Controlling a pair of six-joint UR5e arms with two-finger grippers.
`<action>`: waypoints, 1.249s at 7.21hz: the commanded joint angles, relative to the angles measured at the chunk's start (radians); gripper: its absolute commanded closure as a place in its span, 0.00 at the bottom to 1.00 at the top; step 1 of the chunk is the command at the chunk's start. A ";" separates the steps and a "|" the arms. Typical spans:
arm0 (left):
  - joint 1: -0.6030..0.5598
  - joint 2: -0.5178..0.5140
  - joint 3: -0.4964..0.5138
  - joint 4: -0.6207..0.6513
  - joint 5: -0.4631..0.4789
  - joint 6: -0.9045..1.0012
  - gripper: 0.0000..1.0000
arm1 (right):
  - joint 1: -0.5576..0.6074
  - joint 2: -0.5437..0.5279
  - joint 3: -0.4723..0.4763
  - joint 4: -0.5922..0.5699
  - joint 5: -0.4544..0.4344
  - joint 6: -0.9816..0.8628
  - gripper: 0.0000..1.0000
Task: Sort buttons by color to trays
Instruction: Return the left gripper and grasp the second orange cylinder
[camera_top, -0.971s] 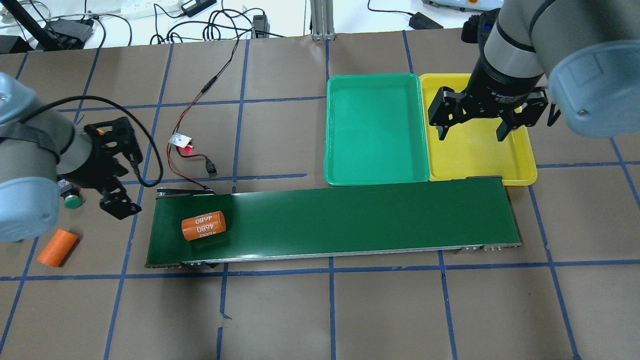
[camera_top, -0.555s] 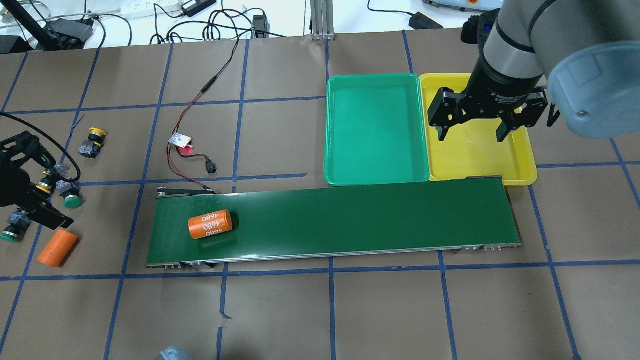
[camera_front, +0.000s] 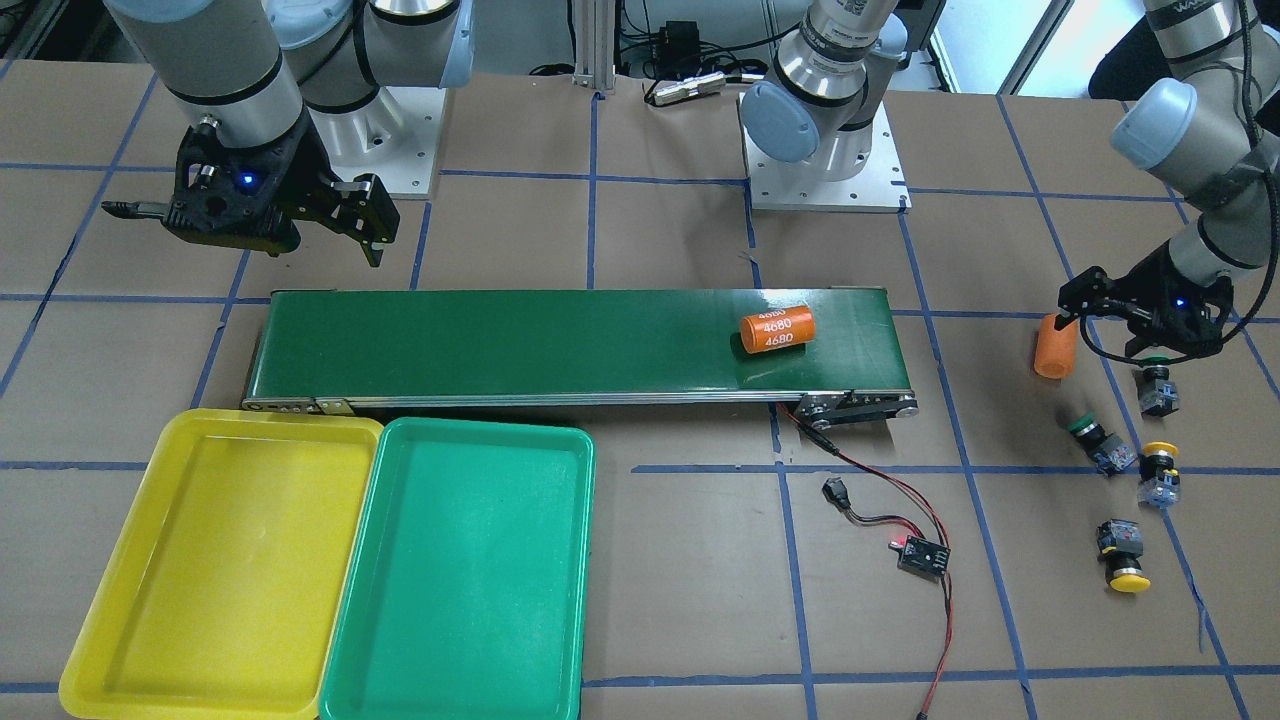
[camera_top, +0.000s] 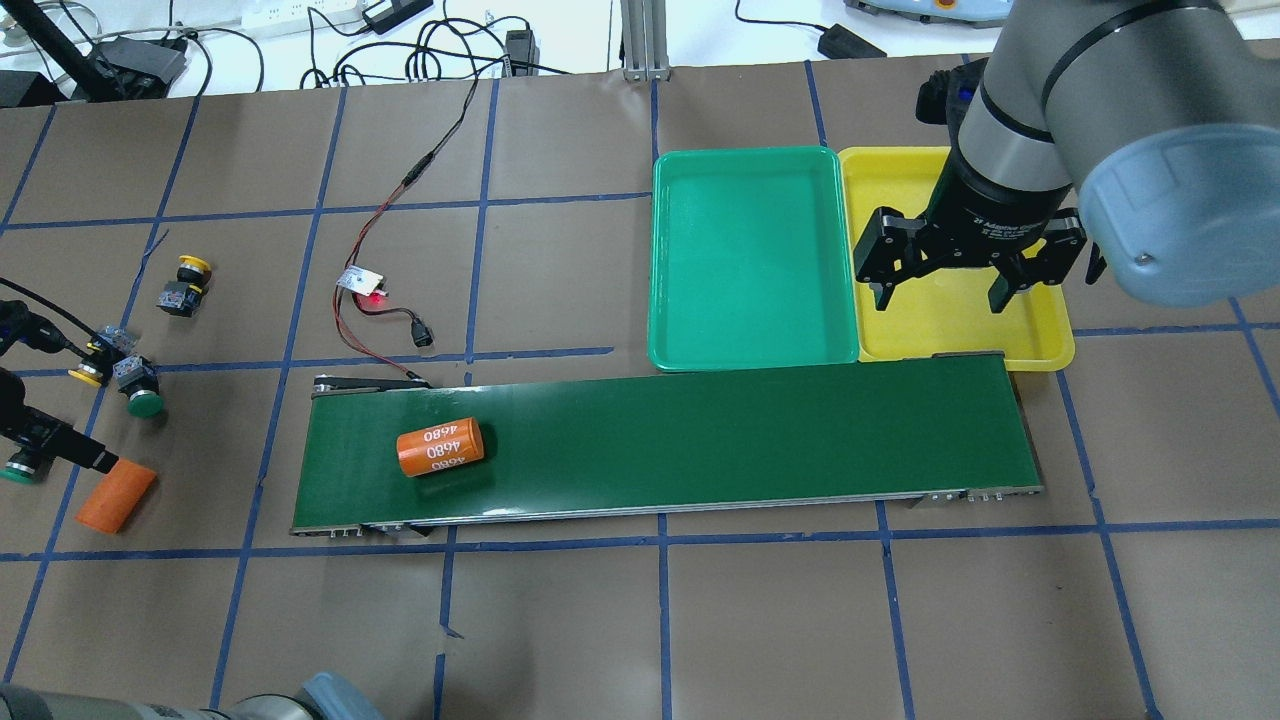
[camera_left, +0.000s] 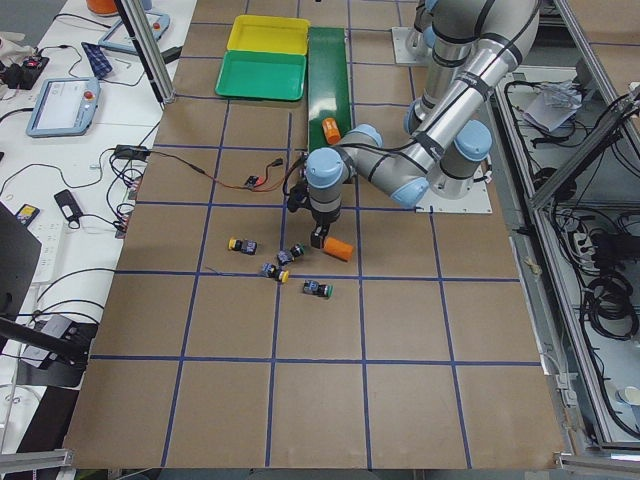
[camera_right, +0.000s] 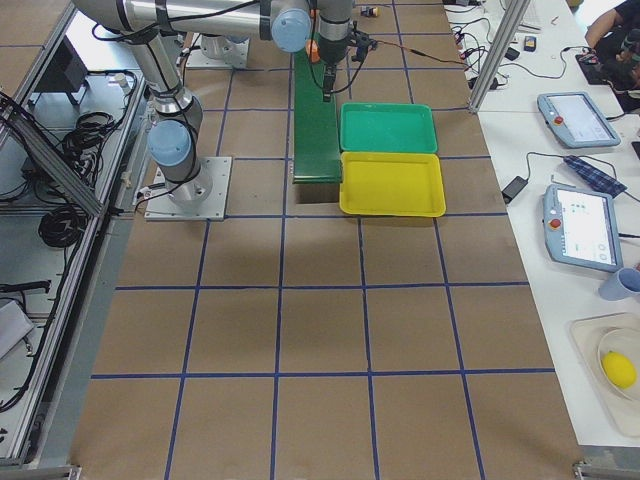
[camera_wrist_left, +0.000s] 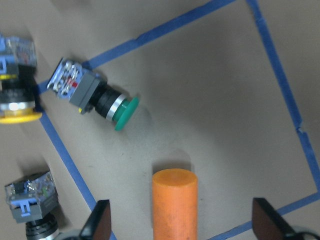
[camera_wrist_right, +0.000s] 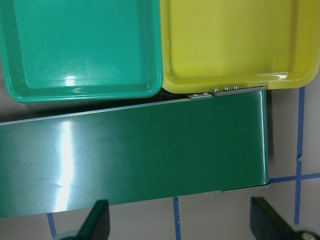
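Four buttons lie on the paper at the table's left end: a yellow one (camera_top: 187, 285), a yellow one (camera_top: 95, 362) touching a green one (camera_top: 140, 390), and a green one (camera_top: 20, 465) at the view's edge. My left gripper (camera_front: 1135, 325) hangs open over this group. In its wrist view an orange cylinder (camera_wrist_left: 174, 202) lies between the fingers, with a green button (camera_wrist_left: 95, 97) beyond it. My right gripper (camera_top: 940, 297) is open and holds nothing, above the right end of the conveyor belt. The green tray (camera_top: 750, 255) beside it holds nothing.
A long dark-green conveyor belt (camera_top: 700, 440) runs in front of the trays and carries an orange cylinder marked 4680 (camera_top: 440, 448) near its left end. A second orange cylinder (camera_top: 115, 495) lies on the paper. Red-black wires with a small board (camera_top: 362, 282) lie behind the belt.
My left arm has swung left, almost out of the overhead view, uncovering the buttons. The 4680 cylinder has travelled right along the belt. My right gripper has shifted slightly toward the belt.
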 joint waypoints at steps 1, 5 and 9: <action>0.034 -0.037 -0.081 0.071 0.009 0.071 0.00 | 0.000 0.000 0.002 0.000 -0.006 0.004 0.00; 0.034 -0.120 -0.116 0.241 0.008 0.219 0.67 | 0.000 0.000 0.002 -0.001 0.003 0.002 0.00; -0.038 0.027 -0.112 0.179 0.002 0.396 1.00 | 0.000 -0.008 0.002 -0.003 0.005 -0.004 0.00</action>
